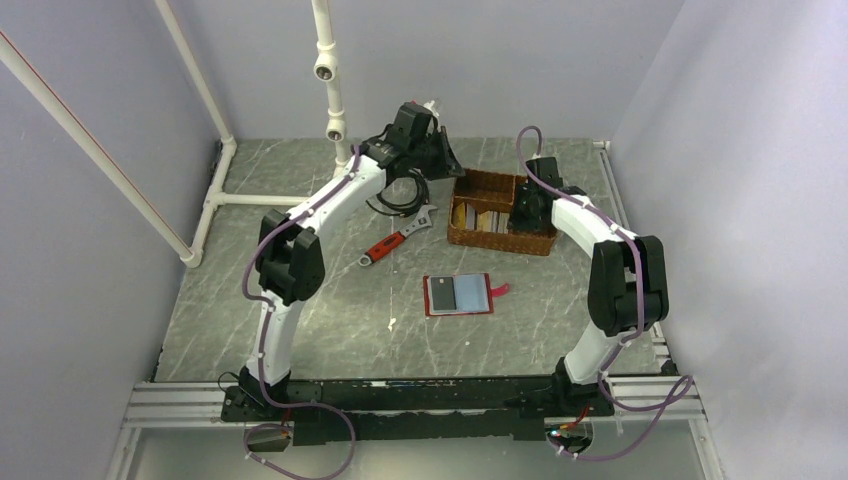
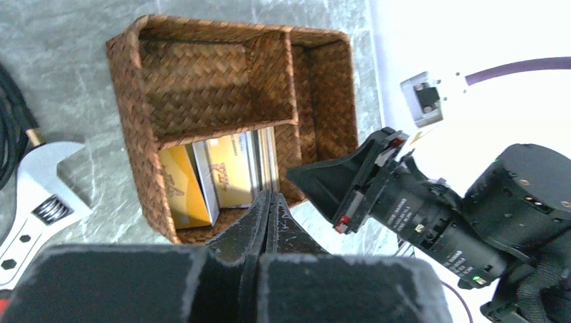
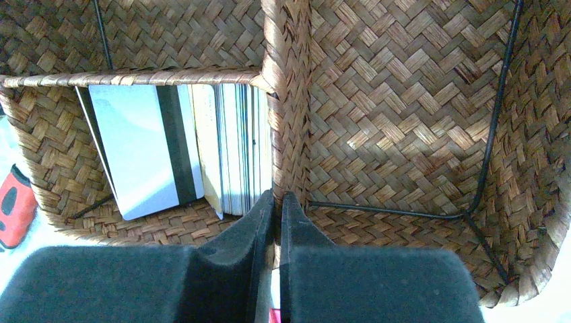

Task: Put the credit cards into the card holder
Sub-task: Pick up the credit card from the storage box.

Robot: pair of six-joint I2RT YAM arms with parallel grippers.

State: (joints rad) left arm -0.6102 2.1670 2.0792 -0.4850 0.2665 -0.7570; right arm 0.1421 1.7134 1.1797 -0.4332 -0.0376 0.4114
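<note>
The right tool [image 3: 277,199], pinched shut and empty, is hovering over the basket's [image 3: 286,81] dividing wall, the credit cards [image 3: 232,151] standing on edge just left of that wall, while the card holder [image 1: 458,294] is lying open on the tabletop [image 1: 312,308] at the basket's near side.

Right gripper [image 3: 277,198] at six o'clock, fingers pressed nearly together over the wicker basket's [image 3: 404,101] divider. Credit cards [image 3: 145,148] stand at nine o'clock, seemingly upright.

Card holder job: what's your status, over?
Left gripper and right gripper shut, empty, at wicker basket. Credit cards standing in one compartment. Card holder open on table. Wrench beside, not blocking.
</note>
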